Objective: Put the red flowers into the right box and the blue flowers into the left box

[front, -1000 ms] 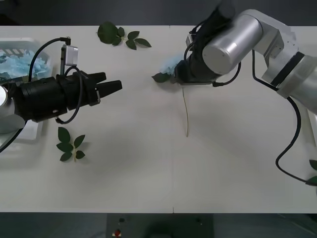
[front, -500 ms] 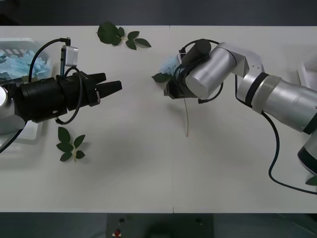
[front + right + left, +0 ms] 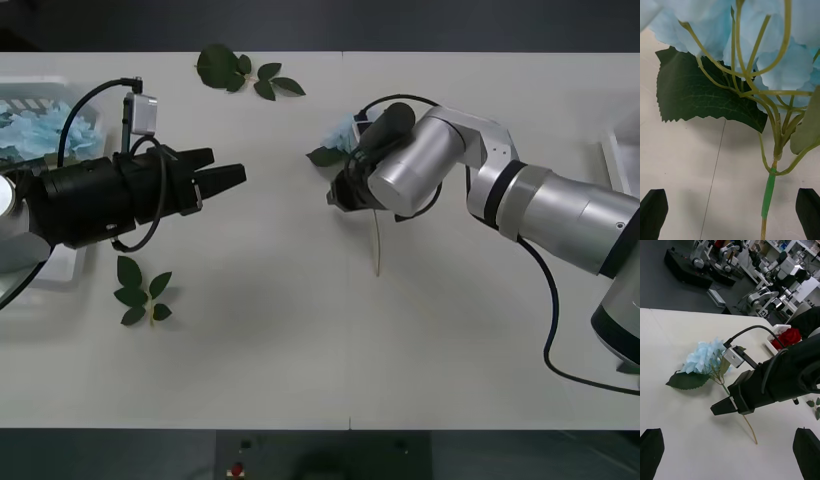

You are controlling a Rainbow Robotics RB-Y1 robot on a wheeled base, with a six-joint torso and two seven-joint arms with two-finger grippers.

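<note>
Blue flower (image 3: 342, 130) now sits between the lowered right gripper's (image 3: 723, 405) spread jaws (left gripper (image 3: 222, 178) also spread), ready for pinching.

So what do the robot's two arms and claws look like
The left claw has black pointed fingers on a black cylindrical wrist with looping black cables and a small grey box. The right claw is black too, behind it a rounded silver arm with a black band.
</note>
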